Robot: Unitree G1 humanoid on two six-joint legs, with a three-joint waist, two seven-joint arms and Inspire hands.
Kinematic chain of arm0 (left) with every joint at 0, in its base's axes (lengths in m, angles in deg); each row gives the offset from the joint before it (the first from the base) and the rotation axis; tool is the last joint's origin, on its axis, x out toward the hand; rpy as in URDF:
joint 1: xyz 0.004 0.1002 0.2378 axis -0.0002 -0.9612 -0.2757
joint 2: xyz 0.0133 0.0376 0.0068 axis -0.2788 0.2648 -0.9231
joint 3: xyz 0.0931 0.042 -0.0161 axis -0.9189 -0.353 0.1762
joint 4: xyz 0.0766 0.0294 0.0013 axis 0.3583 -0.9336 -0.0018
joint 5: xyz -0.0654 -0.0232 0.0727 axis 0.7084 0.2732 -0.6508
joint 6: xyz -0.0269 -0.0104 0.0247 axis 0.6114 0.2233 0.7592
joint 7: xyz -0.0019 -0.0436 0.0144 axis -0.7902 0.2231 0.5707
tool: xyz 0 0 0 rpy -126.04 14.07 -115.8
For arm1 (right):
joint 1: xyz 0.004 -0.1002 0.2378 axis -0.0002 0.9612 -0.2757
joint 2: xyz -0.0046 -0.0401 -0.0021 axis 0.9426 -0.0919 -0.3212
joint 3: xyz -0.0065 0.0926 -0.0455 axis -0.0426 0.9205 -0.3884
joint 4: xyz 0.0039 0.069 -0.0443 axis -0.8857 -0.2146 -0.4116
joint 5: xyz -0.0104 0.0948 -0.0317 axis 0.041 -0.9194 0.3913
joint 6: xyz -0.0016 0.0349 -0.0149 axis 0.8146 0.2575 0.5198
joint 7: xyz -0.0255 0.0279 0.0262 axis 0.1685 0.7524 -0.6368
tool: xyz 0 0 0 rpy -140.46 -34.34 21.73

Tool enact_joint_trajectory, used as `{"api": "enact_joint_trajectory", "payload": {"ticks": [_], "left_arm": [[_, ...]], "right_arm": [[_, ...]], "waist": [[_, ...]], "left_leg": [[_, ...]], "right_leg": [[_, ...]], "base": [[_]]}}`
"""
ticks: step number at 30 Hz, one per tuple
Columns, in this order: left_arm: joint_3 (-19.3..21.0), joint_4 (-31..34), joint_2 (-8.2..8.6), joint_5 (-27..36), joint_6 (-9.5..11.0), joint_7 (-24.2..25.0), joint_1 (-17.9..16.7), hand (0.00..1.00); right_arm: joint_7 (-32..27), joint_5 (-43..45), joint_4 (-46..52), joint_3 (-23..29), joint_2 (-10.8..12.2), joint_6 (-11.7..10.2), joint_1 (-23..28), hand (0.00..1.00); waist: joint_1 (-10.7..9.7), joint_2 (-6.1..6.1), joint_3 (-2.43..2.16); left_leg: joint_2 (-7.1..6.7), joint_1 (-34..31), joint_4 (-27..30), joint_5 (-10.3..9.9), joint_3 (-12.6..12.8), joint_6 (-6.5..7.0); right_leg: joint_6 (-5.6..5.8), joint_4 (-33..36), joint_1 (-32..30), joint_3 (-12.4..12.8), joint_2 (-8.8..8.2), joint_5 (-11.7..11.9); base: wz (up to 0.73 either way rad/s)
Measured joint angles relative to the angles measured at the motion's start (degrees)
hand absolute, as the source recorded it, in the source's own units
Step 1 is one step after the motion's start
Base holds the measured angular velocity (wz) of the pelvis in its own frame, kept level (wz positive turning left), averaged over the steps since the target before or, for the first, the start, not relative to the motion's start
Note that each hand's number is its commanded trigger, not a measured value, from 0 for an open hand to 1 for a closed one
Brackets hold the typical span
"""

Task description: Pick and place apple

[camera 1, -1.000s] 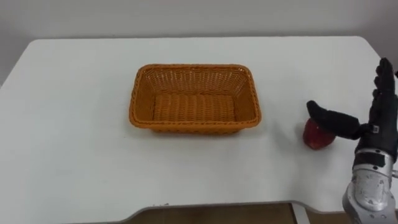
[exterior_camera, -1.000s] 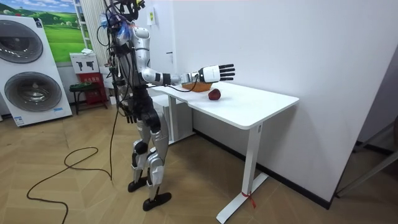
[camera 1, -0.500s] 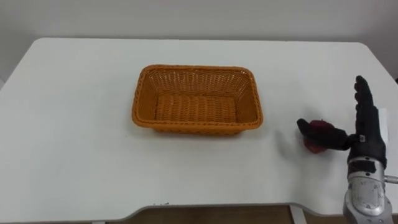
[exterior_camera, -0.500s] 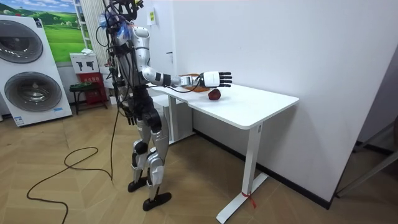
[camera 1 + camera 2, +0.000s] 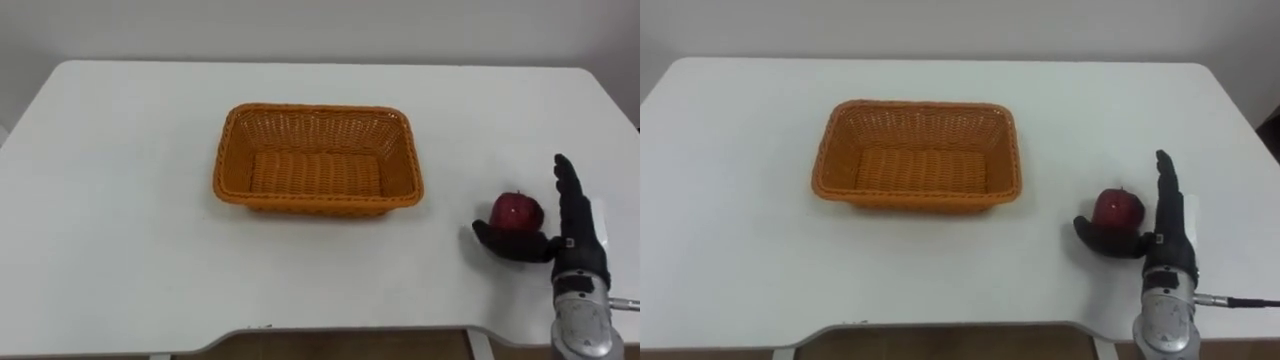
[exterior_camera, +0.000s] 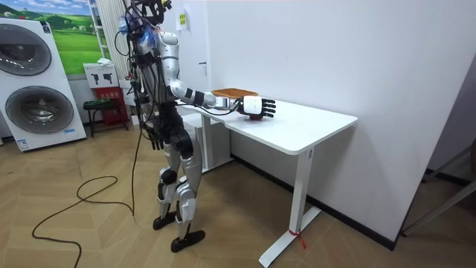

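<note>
A red apple (image 5: 517, 210) (image 5: 1119, 206) sits on the white table (image 5: 120, 200), to the right of an empty orange wicker basket (image 5: 316, 108) (image 5: 915, 104). My right hand (image 5: 575, 240) (image 5: 1170, 238) hovers low over the table right beside the apple. It is open: its fingers stand straight along the apple's right side and its thumb reaches across in front of the fruit. In the room view I stand at the table's end with the right hand (image 6: 256, 108) stretched out over it. My left hand (image 6: 152, 136) hangs by my hip.
The basket lies at the table's middle, about a hand's length left of the apple. The table's front edge (image 5: 330, 332) runs close below my hand, and its right edge is just beyond the hand. A washing machine (image 6: 33, 82) stands far behind me.
My right hand has come down from above the table to the apple's level, and its thumb now lies in front of the apple. The apple and basket have not moved.
</note>
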Motion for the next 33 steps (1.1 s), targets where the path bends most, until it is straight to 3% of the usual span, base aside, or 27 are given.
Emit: {"api": "enact_joint_trajectory", "payload": {"ticks": [1,2,3,8,14,24,33], "left_arm": [[0.0,0.0,0.01,0.0,0.0,0.0,0.0,0.0],[0.0,0.0,0.02,0.0,0.0,0.0,0.1,0.0],[0.0,0.0,0.01,0.0,0.0,0.0,0.1,0.0],[0.0,0.1,0.01,0.0,-0.1,0.0,-0.2,0.0],[0.4,0.2,-0.11,-2.4,-0.4,-0.2,0.1,0.0],[0.4,-0.1,-0.3,-2.5,-0.4,-1.4,0.6,0.0],[0.7,-1.0,-0.19,-2.4,-0.7,-0.6,2.0,0.0]], "right_arm": [[0.2,0.0,-0.5,0.0,0.0,0.0,0.0,0.15],[0.4,0.0,-0.7,0.0,0.0,0.0,0.0,0.95],[0.8,0.0,-0.7,0.0,0.0,0.0,0.0,1.0],[1.2,0.2,-1.8,0.2,0.0,-0.1,0.0,1.0],[-0.5,2.7,-5.0,0.6,-0.5,-0.6,-0.2,1.0],[-2.7,3.8,-6.0,0.2,-0.5,-1.4,-0.3,1.0],[-2.4,5.0,-1.2,-1.6,-0.5,0.0,-0.5,1.0]], "waist": [[0.0,0.11,-0.06],[0.0,0.19,-0.11],[0.0,0.36,-0.21],[-0.1,0.57,-0.37],[-0.1,-0.53,-0.67],[0.1,-1.04,-0.44],[0.1,-0.47,-0.08]], "left_leg": [[0.01,0.0,0.0,0.0,0.0,0.0],[0.01,0.0,0.0,0.0,0.0,0.0],[0.02,0.0,0.0,0.0,0.0,0.0],[0.02,1.0,-0.1,0.0,0.0,0.0],[0.0,1.2,0.0,0.0,0.0,0.0],[0.04,1.9,-0.7,0.0,0.1,-0.01],[0.02,0.9,-0.7,0.0,0.1,-0.01]], "right_leg": [[0.0,0.0,0.0,0.0,0.0,0.0],[0.0,0.0,0.0,0.0,0.0,0.0],[-0.01,0.0,0.0,0.0,0.0,0.0],[-0.03,0.0,0.9,0.0,0.01,0.0],[-0.02,0.0,0.9,0.4,0.07,0.0],[-0.02,-0.3,1.7,0.5,0.21,0.0],[-0.01,0.0,0.6,0.3,0.13,0.0]], "base": [[0.0],[0.0],[0.0],[0.0],[0.0],[0.0],[0.0]]}}
